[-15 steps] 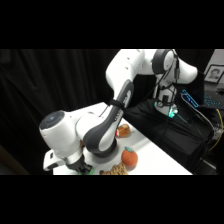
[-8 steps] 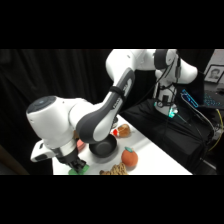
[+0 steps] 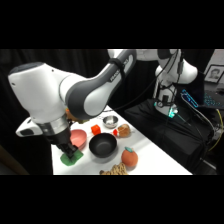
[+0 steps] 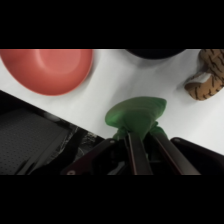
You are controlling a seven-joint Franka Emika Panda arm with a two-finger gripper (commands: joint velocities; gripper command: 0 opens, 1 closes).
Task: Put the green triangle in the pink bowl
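The green triangle [image 3: 71,158] hangs over the table's near left corner, just in front of the pink bowl [image 3: 78,136]. My gripper [image 3: 66,151] holds it up from above. In the wrist view the green triangle [image 4: 135,113] fills the space at my gripper [image 4: 143,135], whose fingers [image 4: 132,148] stand close together and are shut on it. It is not touching the table. The pink bowl [image 4: 48,69] lies apart at that view's upper left, and nothing shows inside it.
A black bowl [image 3: 102,145] stands right of the pink one, with an orange fruit toy [image 3: 130,157] in front of it to the right. Behind are a small silver bowl [image 3: 110,120] and a red block [image 3: 95,130]. A striped toy [image 4: 209,75] lies near the front edge. The table edge [image 4: 60,116] is close.
The arm has risen almost straight up, lifting the green triangle over the table's near left corner.
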